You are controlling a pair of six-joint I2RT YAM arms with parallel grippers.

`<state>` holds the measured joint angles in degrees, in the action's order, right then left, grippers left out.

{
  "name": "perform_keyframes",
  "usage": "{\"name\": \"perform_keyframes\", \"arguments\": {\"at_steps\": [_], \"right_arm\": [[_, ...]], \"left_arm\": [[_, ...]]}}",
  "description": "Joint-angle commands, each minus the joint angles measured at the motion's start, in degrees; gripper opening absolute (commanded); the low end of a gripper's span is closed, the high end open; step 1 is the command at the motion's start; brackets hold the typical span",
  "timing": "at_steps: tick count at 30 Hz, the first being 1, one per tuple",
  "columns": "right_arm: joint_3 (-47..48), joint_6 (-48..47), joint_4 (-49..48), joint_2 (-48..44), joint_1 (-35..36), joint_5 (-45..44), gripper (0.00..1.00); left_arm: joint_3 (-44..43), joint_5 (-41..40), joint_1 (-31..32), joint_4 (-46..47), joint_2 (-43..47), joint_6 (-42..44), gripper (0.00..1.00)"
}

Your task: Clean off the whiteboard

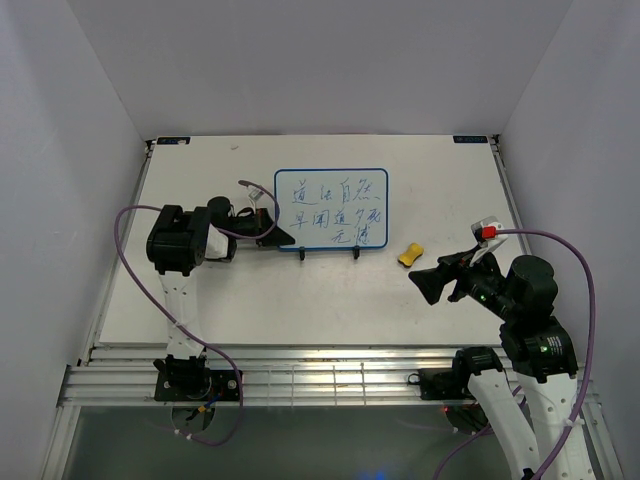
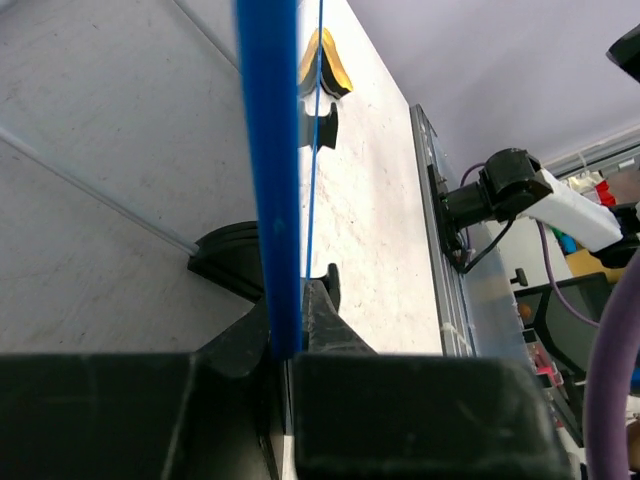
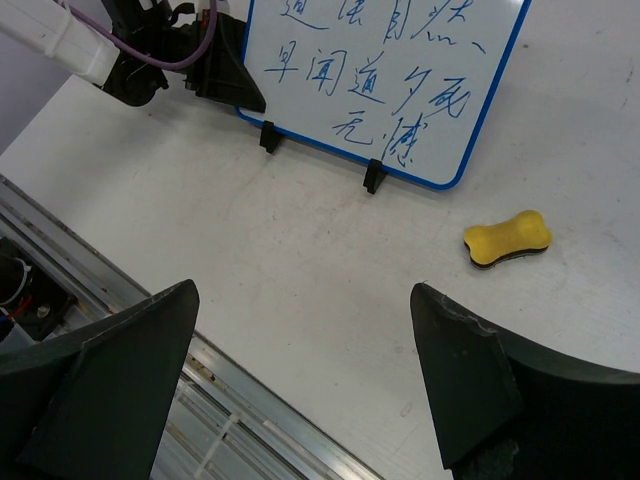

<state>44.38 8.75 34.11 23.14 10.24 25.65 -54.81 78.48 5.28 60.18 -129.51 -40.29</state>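
By my reading, the job had barely begun. The board (image 1: 331,208) stood on its feet (image 1: 303,252) toward the far middle of the table (image 1: 200,300), its face tipped up to the overhead camera. Three rows of blue writing (image 3: 385,90) covered it and I saw no wiped patch anywhere. My left gripper (image 2: 288,335) was clamped tight on the blue frame at the board's left edge, which I took as the steadying hold. The eraser (image 3: 507,238) lay untouched on the table, just off the board's lower right corner and apart from it. My right gripper (image 1: 432,283) hung near the eraser on its near side, jaws spread wide with nothing between them. So the bracing looked done. What I judged was left: picking up the eraser, then rubbing out every row
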Motion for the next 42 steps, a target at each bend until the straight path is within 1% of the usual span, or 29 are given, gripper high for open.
{"name": "perform_keyframes", "arguments": {"at_steps": [1,5,15,19,25,29,30,31,32,33,34,35,36,37,38,39,40,41,42], "right_arm": [[1.7,-0.2,-1.2,-0.4,0.0,0.0,0.92],[1.7,-0.2,-1.1,-0.6,0.0,0.2,0.92],[0.4,0.5,-1.9,-0.7,0.0,0.2,0.92],[-0.7,1.1,-2.1,-0.8,0.0,-0.9,0.92],[-3.9,5.7,-4.0,-0.4,0.0,-6.9,0.91],[-6.8,11.9,-5.3,2.1,0.0,-16.0,0.90],[-7.3,14.3,-6.0,2.9,0.0,-20.0,0.90],[-7.6,15.3,-6.2,3.8,0.0,-21.8,0.90],[-7.8,16.3,-6.4,6.0,-0.1,-24.3,0.90],[-7.8,18.5,-7.2,7.3,0.0,-25.1,0.90],[-7.6,19.2,-7.6,8.5,-0.1,-25.4,0.90],[-7.2,19.8,-8.0,10.8,0.0,-25.4,0.90],[-6.9,20.3,-9.1,12.2,-0.1,-25.4,0.90],[-6.9,21.0,-10.0,13.2,-0.1,-25.5,0.90],[-7.0,21.1,-11.3,15.2,-0.1,-25.5,0.90],[-7.6,21.0,-12.7,16.3,-0.1,-25.5,0.90],[-8.0,20.8,-15.5,17.5,-0.1,-25.5,0.90],[-8.1,20.7,-16.8,20.3,-0.2,-25.1,0.90],[-8.0,20.6,-17.7,22.5,-0.2,-24.9,0.90]], "left_arm": [[2.1,-4.9,0.0,3.2,1.6,-3.3,0.00],[2.7,-5.2,0.0,8.4,2.7,-6.5,0.00],[2.4,-7.8,-0.3,13.1,9.4,-10.8,0.00],[2.0,-8.4,-0.3,19.2,11.4,-15.3,0.00],[2.0,-8.7,-0.3,26.0,14.1,-21.4,0.00],[1.8,-9.8,-0.3,25.8,18.2,-22.7,0.00],[2.5,-10.4,-0.3,24.9,21.5,-22.5,0.00],[3.0,-11.1,-0.3,21.2,23.6,-21.7,0.00],[3.7,-13.7,-0.3,17.8,26.0,-18.6,0.00],[5.5,-15.1,-0.1,10.9,31.6,-16.4,0.00],[6.3,-16.3,0.1,7.4,34.6,-14.1,0.00],[7.2,-19.6,0.6,3.0,37.7,-9.8,0.00],[7.6,-21.2,0.8,-0.8,41.0,-8.3,0.00],[8.0,-22.5,1.0,-7.1,47.1,-7.2,0.00],[8.5,-24.9,1.0,-9.8,50.1,-6.5,0.00],[9.4,-25.5,1.0,-12.0,52.9,-6.3,0.00],[9.6,-25.9,1.0,-17.1,58.3,-6.1,0.00],[9.8,-26.2,1.0,-19.9,60.9,-4.7,0.00],[10.1,-26.6,1.0,-25.1,63.5,-4.1,0.00]]}}
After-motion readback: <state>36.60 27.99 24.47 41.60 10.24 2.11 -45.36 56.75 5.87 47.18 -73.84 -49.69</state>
